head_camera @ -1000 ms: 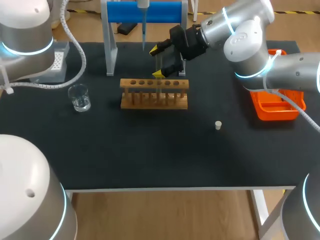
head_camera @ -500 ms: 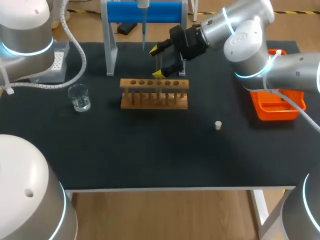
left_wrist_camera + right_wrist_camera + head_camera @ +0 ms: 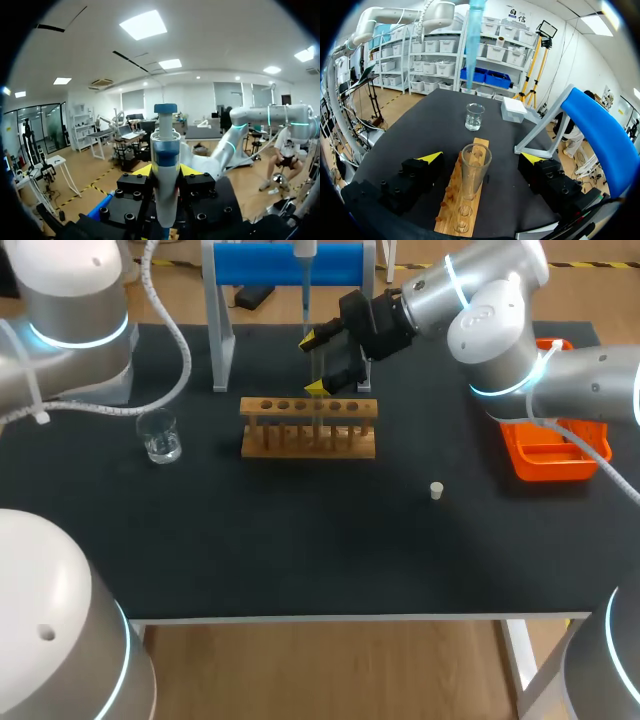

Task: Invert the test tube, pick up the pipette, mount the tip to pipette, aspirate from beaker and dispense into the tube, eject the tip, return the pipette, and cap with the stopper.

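The left pincer (image 3: 166, 171) is closed on the pipette (image 3: 165, 145) and holds it up high by the blue stand (image 3: 250, 262). The right pincer (image 3: 481, 158) is open wide. The test tube (image 3: 474, 172) stands in the wooden rack (image 3: 457, 215) with its open end up. It is between the two fingers but does not touch them. The beaker (image 3: 159, 435) sits near one end of the rack. The little white stopper (image 3: 436, 490) lies on the desk (image 3: 300, 550) past the other end.
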Robot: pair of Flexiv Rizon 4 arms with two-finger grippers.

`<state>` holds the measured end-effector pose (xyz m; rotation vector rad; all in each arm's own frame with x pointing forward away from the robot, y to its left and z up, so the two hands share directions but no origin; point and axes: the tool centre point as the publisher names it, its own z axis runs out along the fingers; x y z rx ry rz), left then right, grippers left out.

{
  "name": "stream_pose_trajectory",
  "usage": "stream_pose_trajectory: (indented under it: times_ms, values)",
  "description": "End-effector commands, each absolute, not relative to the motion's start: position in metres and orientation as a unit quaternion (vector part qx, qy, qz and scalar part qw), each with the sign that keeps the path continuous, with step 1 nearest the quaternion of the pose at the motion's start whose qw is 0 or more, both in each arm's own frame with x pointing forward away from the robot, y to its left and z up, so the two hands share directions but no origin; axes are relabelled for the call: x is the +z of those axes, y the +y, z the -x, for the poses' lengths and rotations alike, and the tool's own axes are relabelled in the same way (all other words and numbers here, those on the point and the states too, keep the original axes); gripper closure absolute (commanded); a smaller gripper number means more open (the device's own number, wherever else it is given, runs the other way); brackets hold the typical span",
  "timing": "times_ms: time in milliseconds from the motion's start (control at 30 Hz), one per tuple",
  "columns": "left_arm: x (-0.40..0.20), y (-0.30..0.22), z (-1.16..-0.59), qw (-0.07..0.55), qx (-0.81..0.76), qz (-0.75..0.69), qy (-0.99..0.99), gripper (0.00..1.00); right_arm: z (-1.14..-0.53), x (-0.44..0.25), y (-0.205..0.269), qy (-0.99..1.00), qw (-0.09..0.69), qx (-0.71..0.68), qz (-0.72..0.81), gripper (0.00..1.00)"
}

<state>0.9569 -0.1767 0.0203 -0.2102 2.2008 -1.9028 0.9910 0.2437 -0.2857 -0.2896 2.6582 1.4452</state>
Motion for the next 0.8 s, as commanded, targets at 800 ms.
stream_pose_trajectory:
  times_ms: [800]
  values:
    - [-0.004, -0.184, -0.979, 0.116, -0.658, 0.066, 0.741, 1.00, -0.991, -0.285, 0.243, 0.874, 0.050, 0.474, 0.095, 0.00]
